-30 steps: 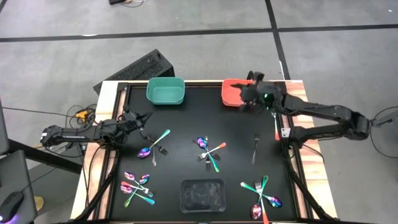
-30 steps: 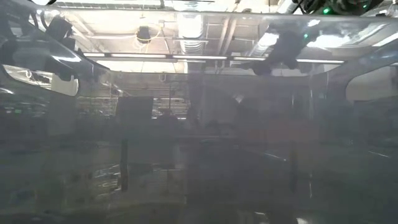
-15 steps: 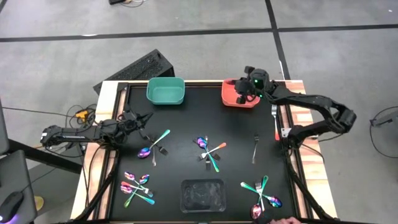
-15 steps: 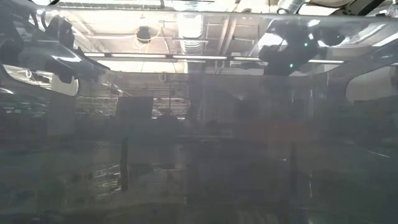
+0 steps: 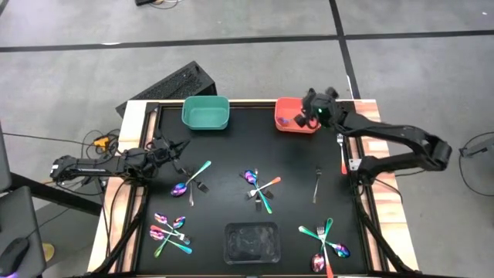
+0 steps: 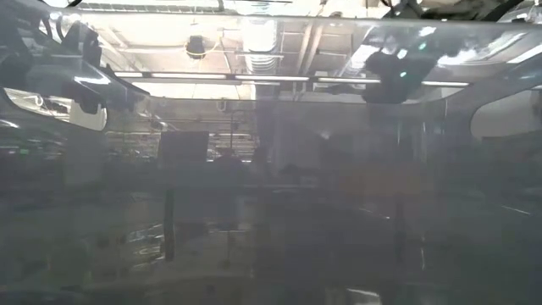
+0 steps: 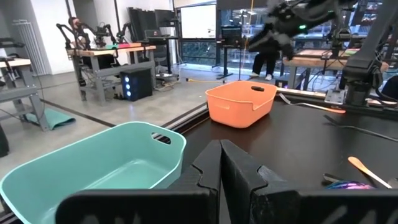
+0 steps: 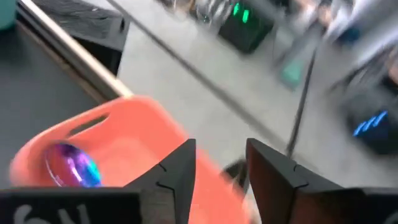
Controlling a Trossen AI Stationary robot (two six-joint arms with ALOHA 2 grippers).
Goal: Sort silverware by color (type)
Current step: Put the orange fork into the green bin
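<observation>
Over the orange bin (image 5: 291, 123) at the table's far right, my right gripper (image 5: 307, 116) (image 8: 221, 168) is open with nothing between its fingers. In that bin lies a spoon (image 8: 74, 165) (image 5: 297, 120) with an iridescent head. More silverware lies flat on the black mat in loose groups (image 5: 191, 181), (image 5: 259, 185), (image 5: 170, 230), (image 5: 328, 239), and a single fork (image 5: 316, 184) lies apart. By the table's left edge, my left gripper (image 5: 179, 147) (image 7: 221, 162) waits shut and holds nothing.
A teal bin (image 5: 205, 113) (image 7: 93, 168) stands at the far edge, left of the orange one. A clear plastic tray (image 5: 251, 242) sits at the near middle. A fork (image 5: 342, 150) lies on the black mat near its right edge. The low view is hazed over.
My right gripper has stayed above the orange bin, shifting a little along the far edge while its wrist rolled. A spoon's head now shows inside the bin.
</observation>
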